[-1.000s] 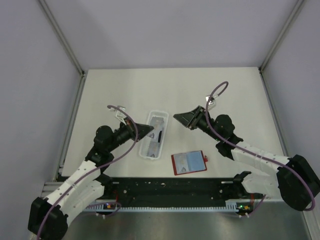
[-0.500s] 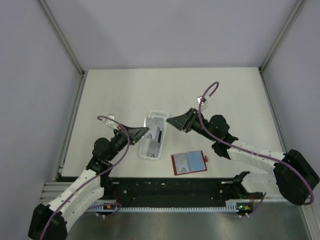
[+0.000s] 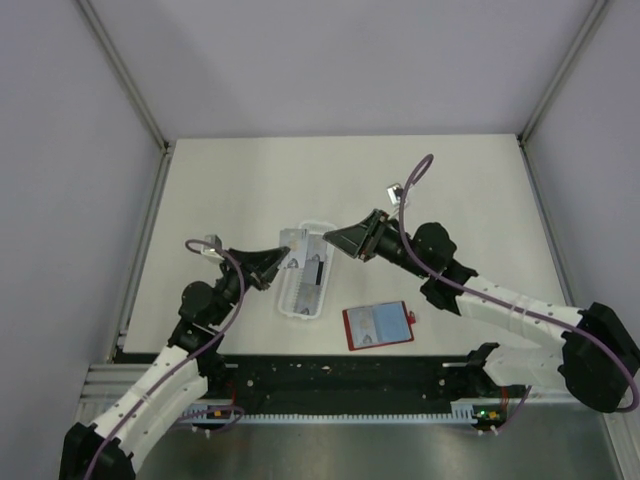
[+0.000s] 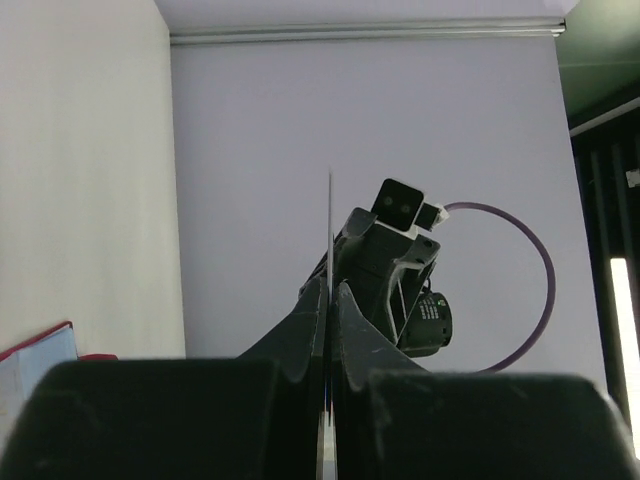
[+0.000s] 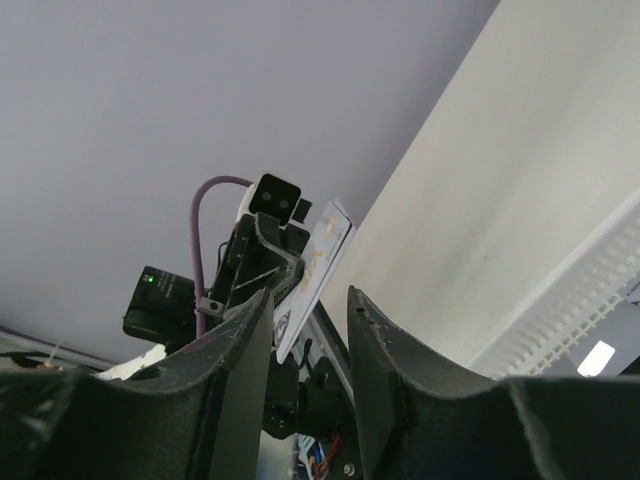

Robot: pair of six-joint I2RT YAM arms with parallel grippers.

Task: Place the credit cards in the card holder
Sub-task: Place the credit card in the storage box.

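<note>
Looking down from above, the left gripper (image 3: 284,256) pinches one credit card (image 3: 293,239) over the far end of the white tray (image 3: 300,306), where more grey cards (image 3: 310,276) lie. The right gripper (image 3: 337,238) points at it from just across the tray. The card holder (image 3: 378,325) lies open on the table (image 3: 450,190), near the tray's right side and apart from both grippers.

From the left wrist, the fingers (image 4: 295,332) are clamped on the card (image 4: 331,225), seen edge-on, with the right gripper directly behind it.

From the right wrist, the fingers (image 5: 235,350) stand apart and hold nothing. The tilted card (image 5: 320,260) shows through the gap between them.
</note>
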